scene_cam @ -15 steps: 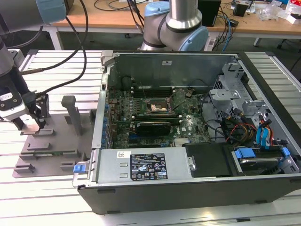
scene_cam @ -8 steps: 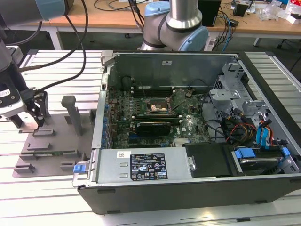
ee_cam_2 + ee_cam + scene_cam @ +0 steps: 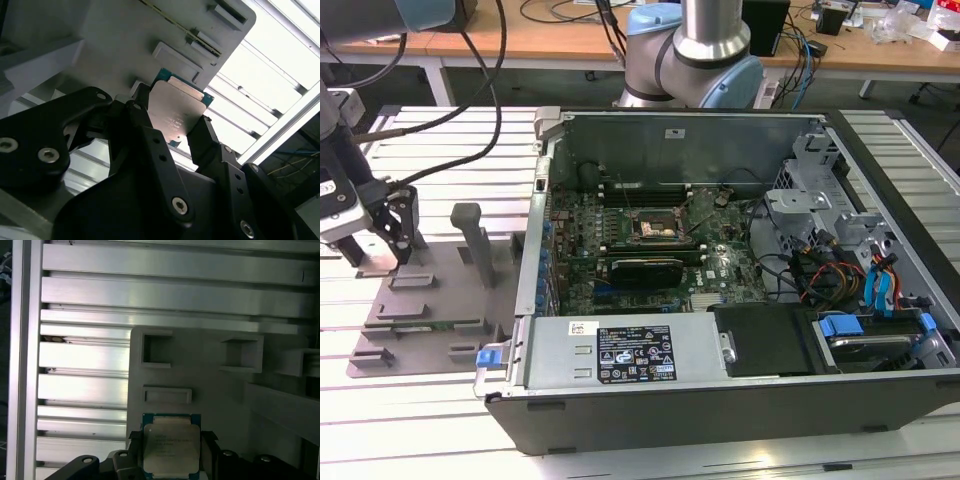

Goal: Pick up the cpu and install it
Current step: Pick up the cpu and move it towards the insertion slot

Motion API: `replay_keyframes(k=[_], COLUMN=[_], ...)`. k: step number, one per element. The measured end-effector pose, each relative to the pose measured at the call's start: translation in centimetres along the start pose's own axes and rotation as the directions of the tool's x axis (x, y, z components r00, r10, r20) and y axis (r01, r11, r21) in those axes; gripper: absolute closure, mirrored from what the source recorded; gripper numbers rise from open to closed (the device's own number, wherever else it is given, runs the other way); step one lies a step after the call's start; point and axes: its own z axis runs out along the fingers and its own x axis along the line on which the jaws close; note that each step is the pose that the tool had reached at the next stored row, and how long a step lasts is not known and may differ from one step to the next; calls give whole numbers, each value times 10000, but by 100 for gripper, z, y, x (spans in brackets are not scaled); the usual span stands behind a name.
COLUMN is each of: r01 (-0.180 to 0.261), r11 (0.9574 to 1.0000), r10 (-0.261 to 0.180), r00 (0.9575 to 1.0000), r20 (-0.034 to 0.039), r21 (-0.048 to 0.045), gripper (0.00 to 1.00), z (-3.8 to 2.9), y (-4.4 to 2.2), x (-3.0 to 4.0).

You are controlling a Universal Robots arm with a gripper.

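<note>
I've got the slatted table (image 3: 420,430) carrying the open computer case (image 3: 720,380) across its middle and the exterior view's right, socket (image 3: 658,226) uncovered inside. The grey fixture plate (image 3: 430,300) lies by the table's edge at the exterior view's left, an upright post (image 3: 470,235) standing between gripper and case. The gripper (image 3: 382,262) sits low over the plate's far corner, and in both wrist views its fingers (image 3: 200,137) pinch opposite edges of the cpu (image 3: 177,112) (image 3: 170,447); lifted or resting, I can't tell.
</note>
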Motion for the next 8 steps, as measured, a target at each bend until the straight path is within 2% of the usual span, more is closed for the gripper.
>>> replay_keyframes(k=[8], r01=[0], r11=[10000], r10=[0], r00=[10000], r20=[-1], r21=[7], gripper=[45], z=[-94], y=[1], x=[0])
